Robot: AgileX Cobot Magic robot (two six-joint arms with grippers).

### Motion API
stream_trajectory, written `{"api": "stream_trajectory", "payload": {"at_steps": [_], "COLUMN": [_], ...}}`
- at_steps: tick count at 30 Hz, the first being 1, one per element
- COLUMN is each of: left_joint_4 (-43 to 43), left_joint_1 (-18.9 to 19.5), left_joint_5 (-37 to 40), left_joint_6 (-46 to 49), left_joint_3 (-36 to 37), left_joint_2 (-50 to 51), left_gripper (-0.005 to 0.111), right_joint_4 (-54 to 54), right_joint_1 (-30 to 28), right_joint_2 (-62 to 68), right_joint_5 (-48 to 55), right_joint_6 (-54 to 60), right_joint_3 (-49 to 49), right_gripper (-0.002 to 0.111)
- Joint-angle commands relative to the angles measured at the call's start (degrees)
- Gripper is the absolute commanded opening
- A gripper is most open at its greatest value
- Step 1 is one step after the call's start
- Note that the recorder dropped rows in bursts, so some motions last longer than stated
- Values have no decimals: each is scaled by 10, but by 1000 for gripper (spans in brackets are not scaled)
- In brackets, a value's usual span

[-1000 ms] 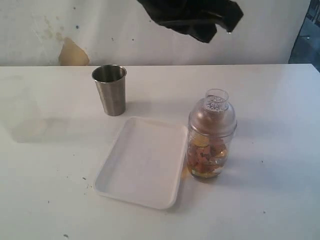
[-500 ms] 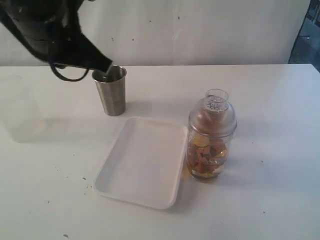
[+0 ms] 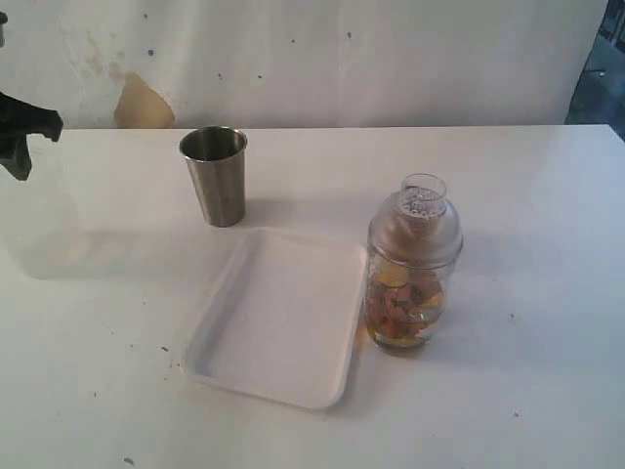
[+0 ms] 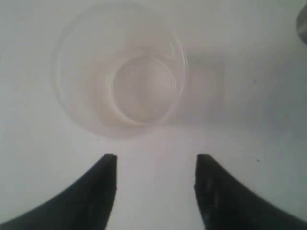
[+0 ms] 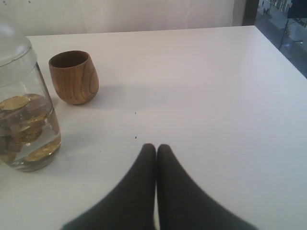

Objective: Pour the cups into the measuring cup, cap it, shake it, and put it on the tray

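The measuring cup [image 3: 412, 272] stands right of the tray [image 3: 278, 318] with its clear domed lid on, holding liquid and orange-brown pieces. It also shows in the right wrist view [image 5: 23, 127], beside the brown wooden cup [image 5: 74, 77], which stands upright. The steel tumbler [image 3: 214, 176] stands upright behind the tray. My left gripper [image 3: 24, 147] is at the far left edge; in its wrist view it [image 4: 156, 165] is open and holds nothing, above the table. My right gripper [image 5: 156, 149] is shut and holds nothing, high over bare table, apart from both cups.
A frosted translucent cup [image 4: 120, 72] stands just beyond the left fingertips, seen from above. The white table [image 3: 527, 195] runs back to a stained wall. The wooden cup and the right gripper do not show in the exterior view.
The left arm has swept from the top middle, past the steel tumbler, out to the far left edge. The tumbler, tray and measuring cup have not moved.
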State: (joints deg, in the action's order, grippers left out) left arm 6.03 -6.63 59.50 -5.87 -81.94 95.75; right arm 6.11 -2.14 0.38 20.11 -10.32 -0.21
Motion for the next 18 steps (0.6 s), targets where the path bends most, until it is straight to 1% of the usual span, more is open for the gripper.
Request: {"api": "stream_trajectory", "payload": {"at_steps": [1, 2, 3, 6, 8, 11, 15, 16, 18], "left_joint_4": [-46, -54, -60, -49, -25, -8, -8, -8, -8], "left_joint_1": [7, 5, 5, 8, 8, 8, 8, 8, 8], "left_joint_5": [-44, -54, -64, -101, -117, -126, -131, -129, -127], "left_joint_6": [118, 147, 155, 151, 147, 147, 149, 149, 149], "left_joint_3": [2, 2, 2, 2, 2, 2, 2, 2, 2], "left_joint_2": [29, 36, 44, 65, 82, 104, 129, 134, 135], "left_gripper": [58, 56, 55, 51, 51, 51, 50, 45, 28], "right_joint_4": [-1, -1, -1, -1, -1, -1, -1, -1, -1], "right_joint_1": [-2, -2, -2, -2, -2, -2, -2, -2, -2], "right_joint_2": [-4, -4, -4, -4, -4, -4, -4, -4, -4], "right_joint_5": [-1, -1, -1, -1, -1, -1, -1, -1, -1], "right_joint_6": [-1, -1, -1, -1, -1, -1, -1, -1, -1], "right_joint_3": [2, 2, 2, 2, 2, 2, 2, 2, 2], "right_gripper": [0, 0, 0, 0, 0, 0, 0, 0, 0]}}
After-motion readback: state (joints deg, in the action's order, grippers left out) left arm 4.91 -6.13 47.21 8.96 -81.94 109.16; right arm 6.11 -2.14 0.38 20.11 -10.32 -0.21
